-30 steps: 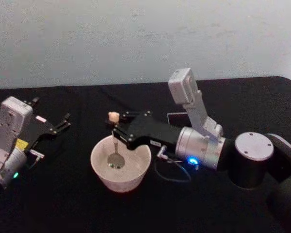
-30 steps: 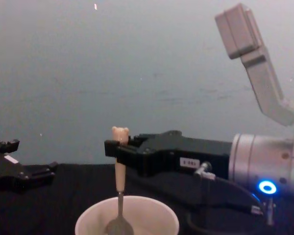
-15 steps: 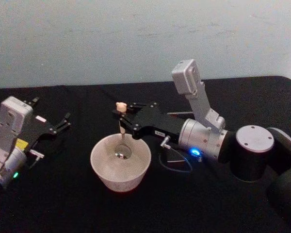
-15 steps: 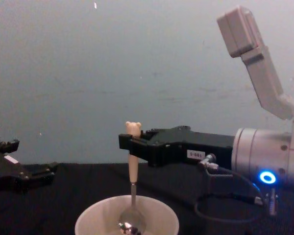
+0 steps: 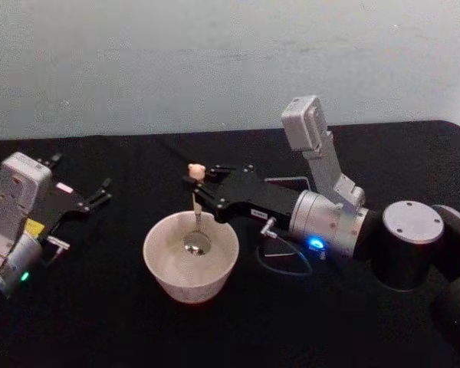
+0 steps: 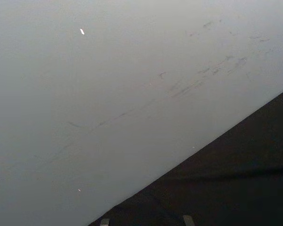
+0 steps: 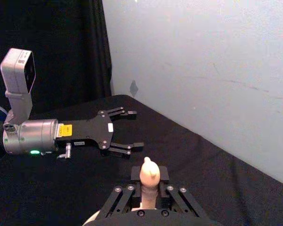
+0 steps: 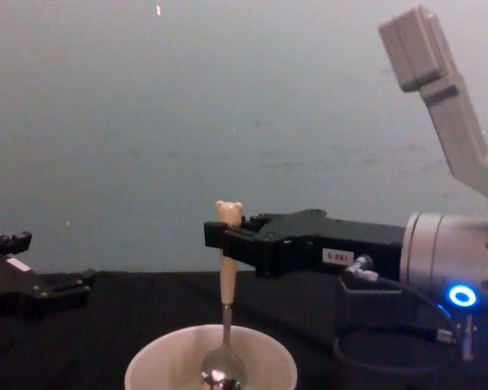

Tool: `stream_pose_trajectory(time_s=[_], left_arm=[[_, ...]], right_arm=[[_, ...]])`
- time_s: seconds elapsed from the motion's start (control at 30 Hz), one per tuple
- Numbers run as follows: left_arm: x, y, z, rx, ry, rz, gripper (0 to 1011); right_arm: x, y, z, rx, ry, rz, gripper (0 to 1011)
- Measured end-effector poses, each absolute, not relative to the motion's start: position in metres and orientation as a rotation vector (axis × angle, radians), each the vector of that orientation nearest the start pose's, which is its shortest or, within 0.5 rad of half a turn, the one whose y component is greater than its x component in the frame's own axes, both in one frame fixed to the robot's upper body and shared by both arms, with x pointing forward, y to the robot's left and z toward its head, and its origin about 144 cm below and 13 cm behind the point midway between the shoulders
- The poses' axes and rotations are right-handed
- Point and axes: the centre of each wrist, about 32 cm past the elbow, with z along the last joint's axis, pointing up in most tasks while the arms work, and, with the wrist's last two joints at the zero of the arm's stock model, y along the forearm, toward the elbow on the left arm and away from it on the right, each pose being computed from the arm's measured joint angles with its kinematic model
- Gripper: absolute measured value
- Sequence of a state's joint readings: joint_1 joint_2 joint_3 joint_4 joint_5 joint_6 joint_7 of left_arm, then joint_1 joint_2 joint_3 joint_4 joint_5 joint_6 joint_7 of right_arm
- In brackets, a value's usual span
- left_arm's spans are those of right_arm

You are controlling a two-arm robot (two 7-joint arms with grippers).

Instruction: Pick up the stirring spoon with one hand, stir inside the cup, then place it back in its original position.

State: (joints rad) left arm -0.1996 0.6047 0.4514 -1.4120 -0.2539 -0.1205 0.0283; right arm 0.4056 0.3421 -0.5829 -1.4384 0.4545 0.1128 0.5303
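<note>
– How is the right pincer (image 8: 227,241) found?

– It is seen clenched on the stirring spoon (image 8: 226,284), high on the cream handle, just under the small bear head. The spoon is held upright, with its bowl low inside the cup (image 5: 185,285), near the middle. Whether the bottom is touched cannot be told.

– What could be spoiled from here?

– Three risks are judged likely. The handle is slim, smooth and rounded, so the spoon could be twisted or slid between the jaws if its bowl were dragged hard against the cup's wall. The cup looks light and is held by nothing, so it could be pushed across the surface (image 5: 100,314) or tipped by too wide a stroke. On lifting, the thin stem could be knocked against the rim if the rise were made at a slant.

– And the materials?

– The cup is matte, cream-white, wide and round, with a plain rim. The spoon's stem is thin grey metal, ending in a small glossy bowl. The surface is black and cloth-like.

– The other arm?

– The left pincer (image 7: 131,129) is parked well apart at the left, with its jaws spread and nothing held.
</note>
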Motion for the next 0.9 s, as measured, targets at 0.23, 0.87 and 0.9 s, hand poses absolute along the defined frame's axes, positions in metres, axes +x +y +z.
stream_pose_trajectory(time_s=[0.23, 0.87, 0.9], left_arm=[[0.489, 0.31, 1.14, 0.304, -0.285, 1.248, 1001], [0.489, 0.31, 1.14, 0.304, -0.285, 1.248, 1001], [0.489, 0.31, 1.14, 0.304, -0.285, 1.248, 1001]], right_arm=[[0.529, -0.178, 1.201, -0.061, 0.03, -0.559, 214], [0.527, -0.192, 1.227, 0.026, 0.078, -0.623, 214], [0.527, -0.193, 1.229, 0.032, 0.08, -0.628, 214]])
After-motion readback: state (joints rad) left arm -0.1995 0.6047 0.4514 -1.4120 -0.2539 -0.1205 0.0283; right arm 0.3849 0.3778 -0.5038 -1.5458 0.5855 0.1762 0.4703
